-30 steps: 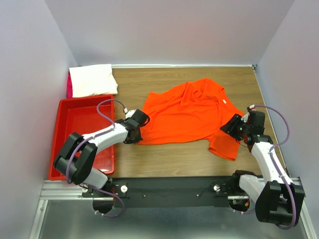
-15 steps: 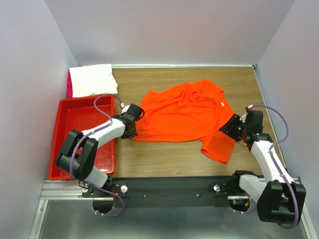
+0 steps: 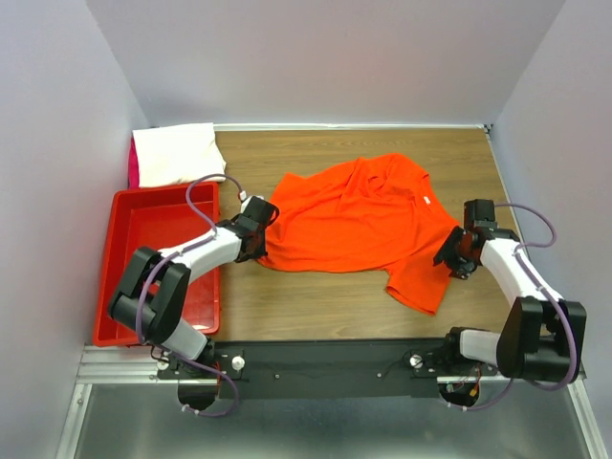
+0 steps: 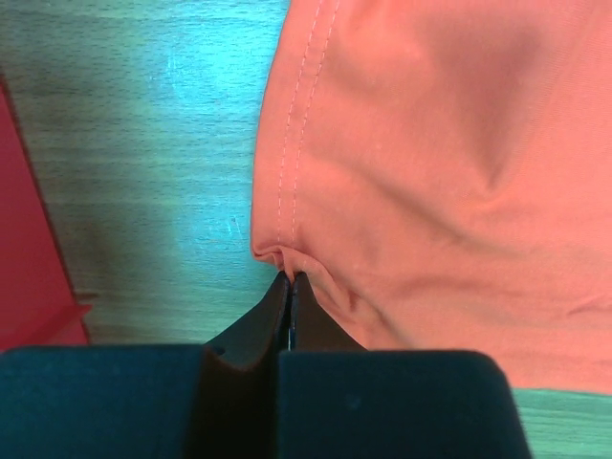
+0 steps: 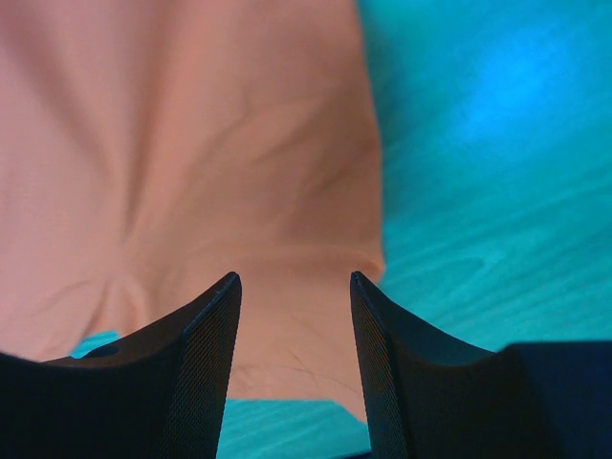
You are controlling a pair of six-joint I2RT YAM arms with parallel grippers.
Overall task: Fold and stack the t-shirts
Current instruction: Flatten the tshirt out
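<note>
Between the shut jaws of the left gripper (image 4: 290,279) only a small pucker of hem from the orange t-shirt (image 3: 359,215) is pinched; under a pull it could be lost. Ahead of the right gripper (image 5: 294,279), whose jaws are held half open and empty, the shirt's edge lies flat and might be pushed into wrinkles rather than caught. No writing can be read on its small white tag (image 3: 424,200).

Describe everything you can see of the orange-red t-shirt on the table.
The orange-red t-shirt is soft, thin-looking cloth with a double-stitched hem, lying rumpled and unfolded on the wooden table. A small white label shows near its right side. The left gripper is shut on its left hem; the right gripper stands open over its right edge, not gripping.
</note>
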